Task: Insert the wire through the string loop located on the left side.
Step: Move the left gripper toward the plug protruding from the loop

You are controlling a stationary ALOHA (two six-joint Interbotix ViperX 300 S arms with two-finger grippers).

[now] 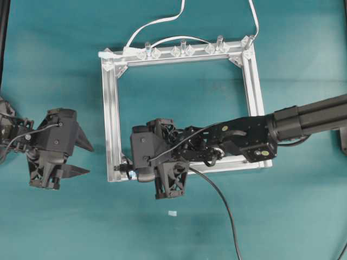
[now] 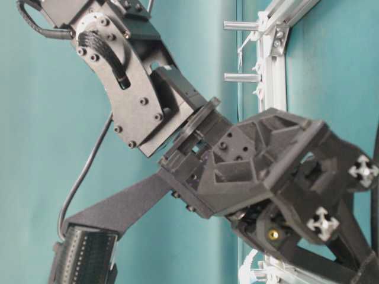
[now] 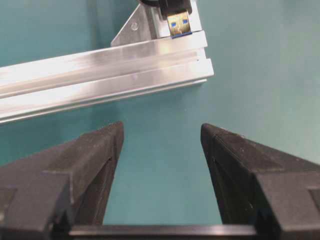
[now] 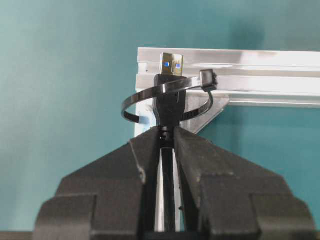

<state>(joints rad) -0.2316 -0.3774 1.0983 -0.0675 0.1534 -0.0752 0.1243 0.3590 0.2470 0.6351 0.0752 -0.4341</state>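
The silver frame (image 1: 111, 108) lies on the teal table. At its near-left corner a thin dark string loop (image 4: 145, 93) stands up from the pale bracket. My right gripper (image 4: 167, 131) is shut on the wire (image 1: 217, 195) just behind its black plug (image 4: 170, 97). The plug sits inside the loop: the band crosses over its body and the metal tip (image 4: 172, 63) sticks out beyond. My left gripper (image 1: 89, 158) is open and holds nothing, a short way left of that corner. In the left wrist view the plug tip (image 3: 179, 23) shows past the frame rail (image 3: 100, 70).
A white cable (image 1: 157, 23) runs along the frame's far rail, where several clear clips (image 1: 182, 50) stand. A small white scrap (image 1: 172, 213) lies on the table near the front. The wire trails off towards the front right.
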